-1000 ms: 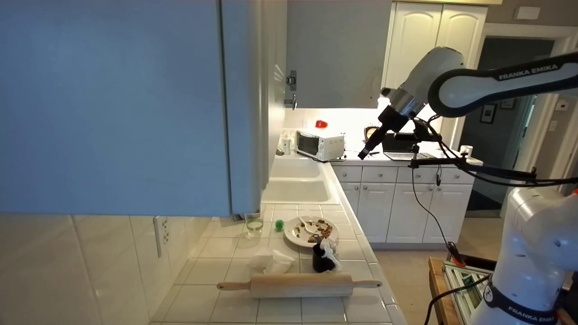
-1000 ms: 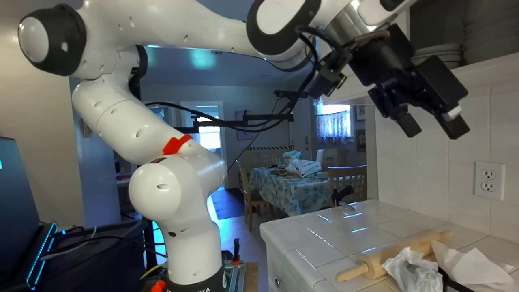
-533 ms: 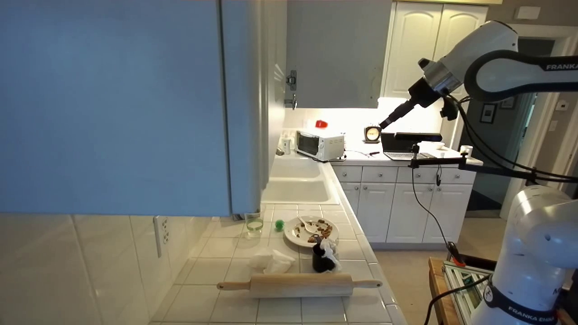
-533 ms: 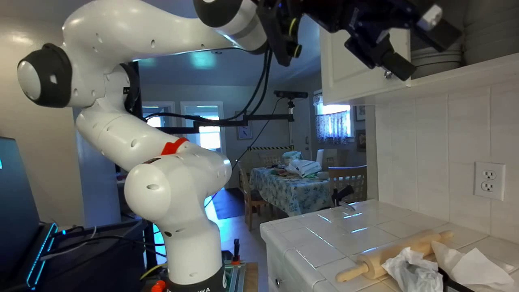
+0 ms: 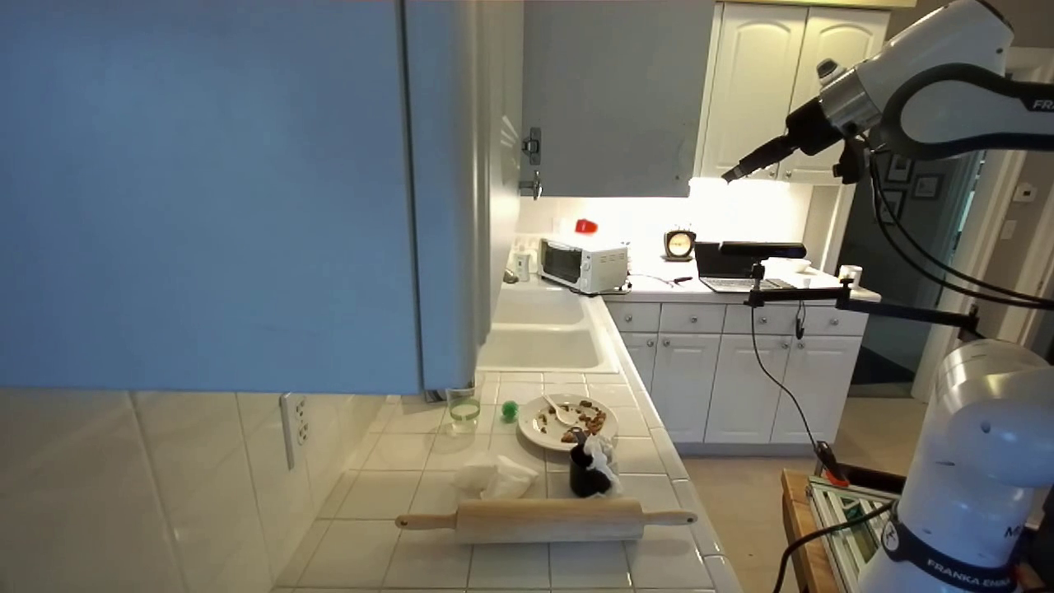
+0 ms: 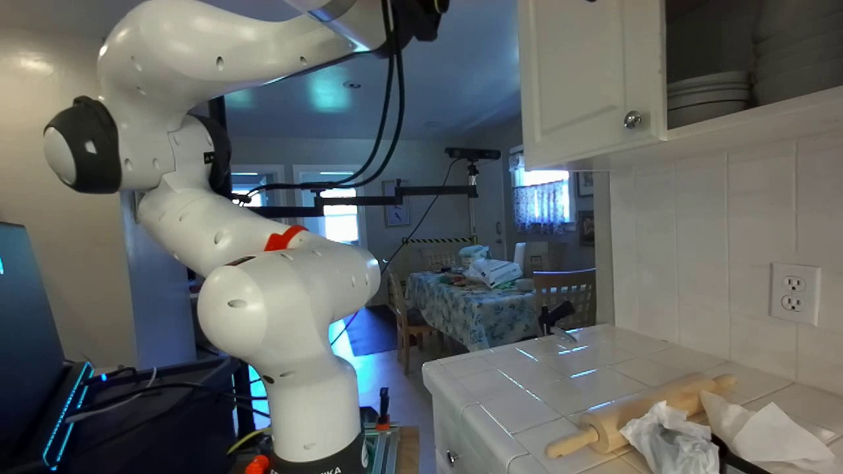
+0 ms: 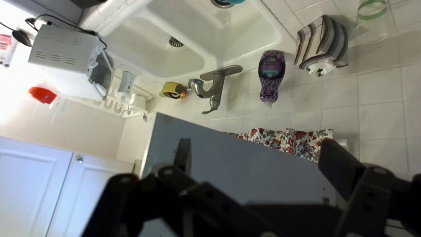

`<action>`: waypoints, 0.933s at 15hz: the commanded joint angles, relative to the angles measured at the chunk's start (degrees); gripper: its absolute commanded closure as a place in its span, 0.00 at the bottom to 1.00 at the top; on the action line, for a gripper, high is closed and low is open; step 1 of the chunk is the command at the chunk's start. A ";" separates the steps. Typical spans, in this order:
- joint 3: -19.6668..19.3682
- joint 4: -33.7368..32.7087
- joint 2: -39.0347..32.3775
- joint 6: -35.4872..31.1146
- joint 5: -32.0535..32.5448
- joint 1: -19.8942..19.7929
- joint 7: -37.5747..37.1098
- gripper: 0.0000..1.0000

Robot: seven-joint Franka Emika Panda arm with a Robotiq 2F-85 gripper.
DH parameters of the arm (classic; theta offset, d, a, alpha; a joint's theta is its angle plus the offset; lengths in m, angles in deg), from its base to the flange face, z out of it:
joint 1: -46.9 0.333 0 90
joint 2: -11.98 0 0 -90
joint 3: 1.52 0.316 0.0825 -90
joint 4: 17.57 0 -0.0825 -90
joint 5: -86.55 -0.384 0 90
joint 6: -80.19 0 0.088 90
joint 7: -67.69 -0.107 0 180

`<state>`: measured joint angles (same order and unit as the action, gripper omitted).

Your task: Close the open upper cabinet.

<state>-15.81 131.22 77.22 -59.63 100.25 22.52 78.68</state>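
Plainly, the white upper cabinet (image 6: 579,79) stands open at two o'clock in an exterior view, stacked plates (image 6: 708,99) showing; its flat grey-backed door (image 5: 609,91) juts out; the hand (image 7: 258,158), spread wide, holds nothing.

The upper cabinet (image 5: 613,95) stands open, the pincer (image 5: 730,176) apart from it, a rolling pin (image 5: 549,521) on the counter (image 5: 428,567)
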 commanded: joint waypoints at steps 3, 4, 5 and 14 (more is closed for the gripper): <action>-0.61 -3.03 2.08 -4.39 3.72 -0.37 -0.23 0.00; -0.61 -3.38 2.36 -5.57 3.91 -0.54 -0.47 0.00; -0.71 -3.28 2.86 -6.89 4.22 -0.79 -0.52 0.00; -0.60 -3.51 3.55 -7.55 4.11 -1.08 -0.54 0.00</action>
<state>-16.17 127.93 80.76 -67.44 103.60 20.91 78.68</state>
